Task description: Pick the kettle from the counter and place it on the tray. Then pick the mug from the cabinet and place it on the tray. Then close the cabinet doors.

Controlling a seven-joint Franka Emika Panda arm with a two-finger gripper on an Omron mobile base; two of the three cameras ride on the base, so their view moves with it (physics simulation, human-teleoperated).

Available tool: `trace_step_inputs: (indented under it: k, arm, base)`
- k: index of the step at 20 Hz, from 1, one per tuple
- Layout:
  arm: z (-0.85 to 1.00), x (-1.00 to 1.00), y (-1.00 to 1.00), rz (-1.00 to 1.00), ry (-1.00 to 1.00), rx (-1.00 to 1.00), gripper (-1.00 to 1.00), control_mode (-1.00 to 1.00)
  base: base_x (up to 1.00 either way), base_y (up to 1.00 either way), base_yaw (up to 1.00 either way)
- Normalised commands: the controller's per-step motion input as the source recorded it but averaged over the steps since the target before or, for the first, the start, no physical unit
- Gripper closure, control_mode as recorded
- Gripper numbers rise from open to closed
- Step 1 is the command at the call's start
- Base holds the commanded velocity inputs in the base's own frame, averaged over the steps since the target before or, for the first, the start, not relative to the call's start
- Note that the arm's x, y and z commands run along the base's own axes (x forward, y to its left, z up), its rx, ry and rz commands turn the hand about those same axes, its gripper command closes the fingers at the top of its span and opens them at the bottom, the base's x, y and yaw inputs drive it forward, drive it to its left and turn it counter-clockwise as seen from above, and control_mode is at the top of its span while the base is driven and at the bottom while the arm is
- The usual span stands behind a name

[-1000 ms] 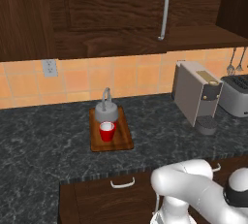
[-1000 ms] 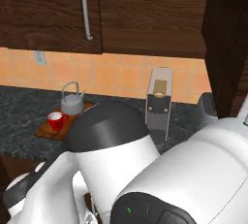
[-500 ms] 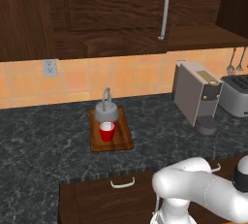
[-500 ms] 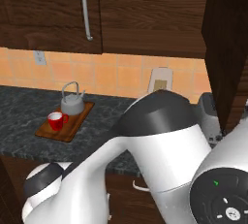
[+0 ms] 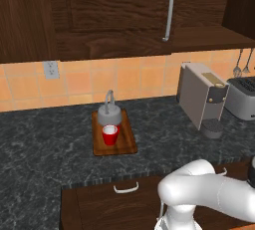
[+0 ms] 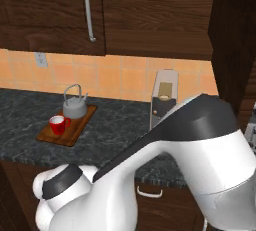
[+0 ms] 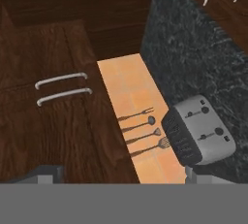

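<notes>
My pincer (image 7: 121,175), jaws spread wide and holding nothing, looks along a roll-tilted view at two cabinet doors (image 7: 58,121) whose bar handles (image 7: 62,80) lie side by side, so that pair reads as shut; in the left base view the cabinet (image 5: 114,15) above the tray likewise shows a closed left door with one vertical handle (image 5: 169,10). One kettle (image 5: 109,114) stands upright at the far end of the tray (image 5: 127,144); one red mug (image 5: 110,135) sits just in front of it, also on the tray; the tray rests on the dark speckled counter (image 5: 45,149). Judged from this layout, both placements are done but the cabinet's right door still stands open, so the step in hand is to push it shut; done well, that means keeping my arm well apart from the tray, and nudging the door flush only with a flat, gentle push. Count: one kettle, one mug, one tray; one coffee machine (image 5: 201,97); one toaster (image 7: 201,136); four hanging utensils (image 7: 143,131).
</notes>
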Motion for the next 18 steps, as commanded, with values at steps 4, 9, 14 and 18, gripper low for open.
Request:
trace_step_inputs:
  k: [4,9,14,18]
  arm:
    - [-0.30,0.38,-0.19,0.05,-0.02,0.00,-1.00,-1.00]
    - [-0.07,0.29,-0.20,0.05,-0.08,0.00,-1.00,-1.00]
    - [-0.07,0.38,-0.11,0.03,-0.08,0.00,-1.00,-1.00]
    - [-0.13,0.37,0.00,0.06,-0.10,-0.09,-1.00,-1.00]
  base:
    - [0.00,0.00,0.00]
    - [0.00,0.00,0.00]
    - [0.00,0.00,0.00]
    - [0.00,0.00,0.00]
